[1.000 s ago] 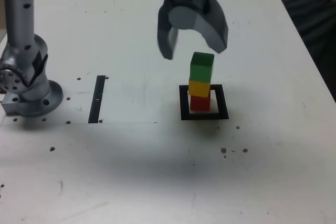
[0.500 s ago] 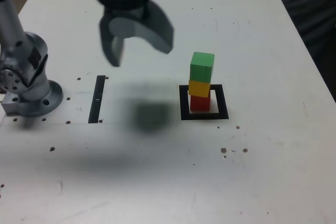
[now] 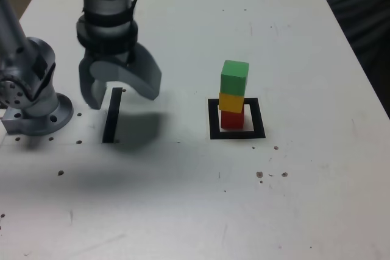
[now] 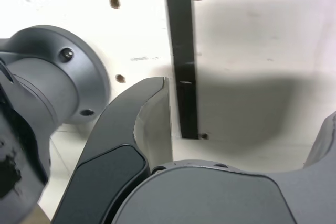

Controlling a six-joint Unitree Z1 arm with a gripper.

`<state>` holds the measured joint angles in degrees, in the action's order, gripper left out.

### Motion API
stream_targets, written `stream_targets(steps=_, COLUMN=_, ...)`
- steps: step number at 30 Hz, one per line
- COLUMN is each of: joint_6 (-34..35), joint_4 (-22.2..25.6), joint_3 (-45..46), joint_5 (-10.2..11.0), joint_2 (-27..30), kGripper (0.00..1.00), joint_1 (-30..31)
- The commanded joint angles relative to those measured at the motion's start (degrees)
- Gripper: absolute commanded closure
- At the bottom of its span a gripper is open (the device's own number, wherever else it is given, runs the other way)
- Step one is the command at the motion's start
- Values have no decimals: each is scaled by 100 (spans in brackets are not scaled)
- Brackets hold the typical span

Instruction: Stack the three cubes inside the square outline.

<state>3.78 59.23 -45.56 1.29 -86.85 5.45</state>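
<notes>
The pincer hangs released and empty over the thin black strip, well apart from the upright stack at the exterior view's right: green cube on yellow cube on red cube, inside the square outline on the tabletop.

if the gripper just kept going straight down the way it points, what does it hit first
Most likely the thin black strip on the table; the open gripper hangs over it, though exact depth is unclear.
</notes>
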Motion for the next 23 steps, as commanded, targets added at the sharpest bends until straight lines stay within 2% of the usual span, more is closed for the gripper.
stream_targets(steps=1, joint_6=9, joint_4=-82, joint_3=100, joint_5=-27, joint_2=-40, kGripper=0, joint_1=-9)
stream_targets(steps=10, joint_6=9, joint_4=-349, joint_3=387, joint_5=-123, joint_2=-161, kGripper=0, joint_1=-9)
stream_targets(steps=23, joint_6=27, joint_4=-203, joint_3=355, joint_5=-129, joint_2=-144, kGripper=0, joint_1=-9)
